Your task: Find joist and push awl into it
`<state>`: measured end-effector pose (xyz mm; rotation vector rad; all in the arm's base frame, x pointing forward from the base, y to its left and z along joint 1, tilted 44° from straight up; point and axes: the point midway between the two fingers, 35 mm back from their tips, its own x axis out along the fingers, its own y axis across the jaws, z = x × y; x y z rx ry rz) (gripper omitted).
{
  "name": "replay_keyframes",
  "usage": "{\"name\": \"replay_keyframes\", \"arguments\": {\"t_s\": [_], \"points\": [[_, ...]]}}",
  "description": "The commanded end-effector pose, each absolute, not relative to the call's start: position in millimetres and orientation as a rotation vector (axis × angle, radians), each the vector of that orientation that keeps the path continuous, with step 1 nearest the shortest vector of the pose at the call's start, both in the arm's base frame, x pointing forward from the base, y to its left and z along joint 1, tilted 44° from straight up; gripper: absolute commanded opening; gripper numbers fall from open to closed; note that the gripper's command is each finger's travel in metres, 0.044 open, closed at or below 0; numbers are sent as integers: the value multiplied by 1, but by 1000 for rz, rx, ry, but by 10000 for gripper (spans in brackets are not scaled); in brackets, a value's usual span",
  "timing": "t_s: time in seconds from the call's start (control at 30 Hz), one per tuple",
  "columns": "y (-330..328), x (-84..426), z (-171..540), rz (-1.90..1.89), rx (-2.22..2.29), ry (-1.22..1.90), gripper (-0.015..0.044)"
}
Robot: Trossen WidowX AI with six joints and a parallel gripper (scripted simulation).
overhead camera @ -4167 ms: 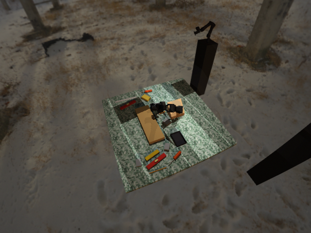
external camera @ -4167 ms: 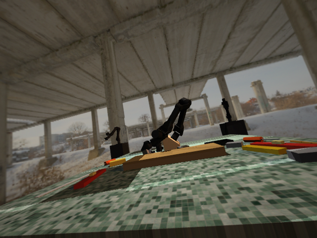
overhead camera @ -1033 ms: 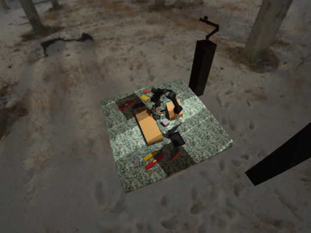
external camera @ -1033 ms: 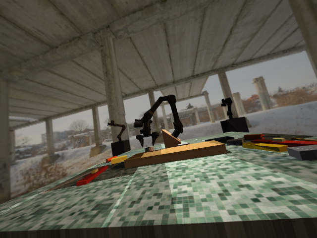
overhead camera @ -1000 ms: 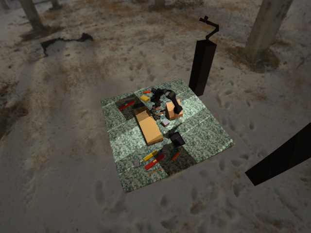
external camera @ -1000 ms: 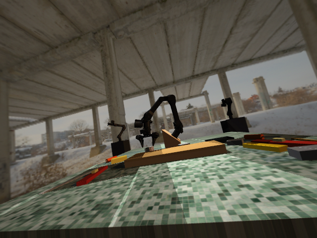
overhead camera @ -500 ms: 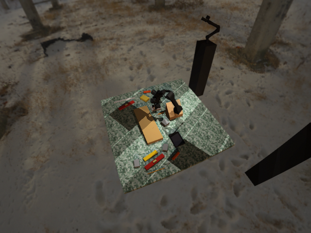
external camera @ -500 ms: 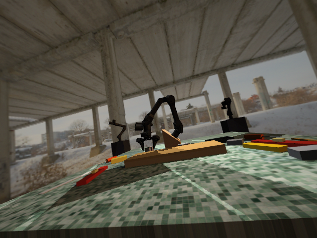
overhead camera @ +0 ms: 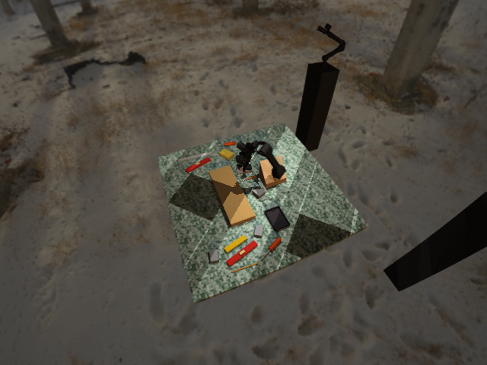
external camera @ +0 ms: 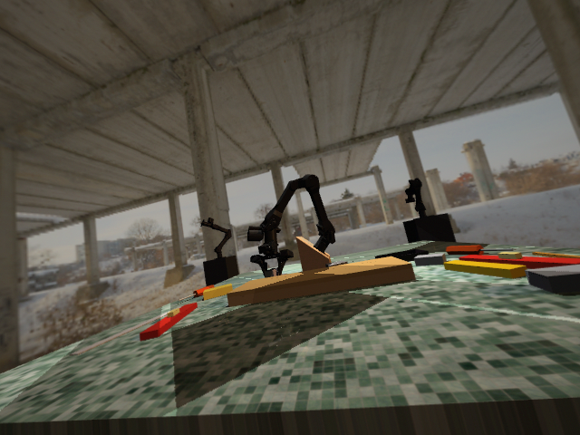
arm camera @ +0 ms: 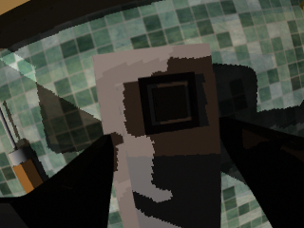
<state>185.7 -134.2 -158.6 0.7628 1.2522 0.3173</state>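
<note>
The stud finder (overhead camera: 246, 171) (arm camera: 109, 76), a pale block with a dark square on top, lies on the tiled table beside one end of the floor panel (overhead camera: 243, 203) (external camera: 327, 279). My gripper (external camera: 274, 268) (arm camera: 166, 133) points down over it, part-way open, with one finger along each long side. The fingers are very close to its sides; whether they touch cannot be told. The awl (overhead camera: 250, 178) (arm camera: 28, 176), with an orange handle and metal shaft, lies just left of the fingers in the wrist view. The black tray (overhead camera: 277, 218) (external camera: 402, 255) holds nothing visible. The joist is hidden.
A wooden wedge block (overhead camera: 270, 174) (external camera: 309, 256) stands by the arm base. A grey block (overhead camera: 258, 192) lies between panel and tray. A yellow block (overhead camera: 226, 153) and red level (overhead camera: 198, 165) lie near the panel's far end; several tools lie beyond its other end.
</note>
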Motion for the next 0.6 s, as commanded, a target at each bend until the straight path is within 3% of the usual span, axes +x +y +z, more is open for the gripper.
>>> {"name": "replay_keyframes", "arguments": {"t_s": [0.0,0.57], "points": [[-132,185,-159,317,773,1253,282],[-132,185,-159,317,773,1253,168]]}}
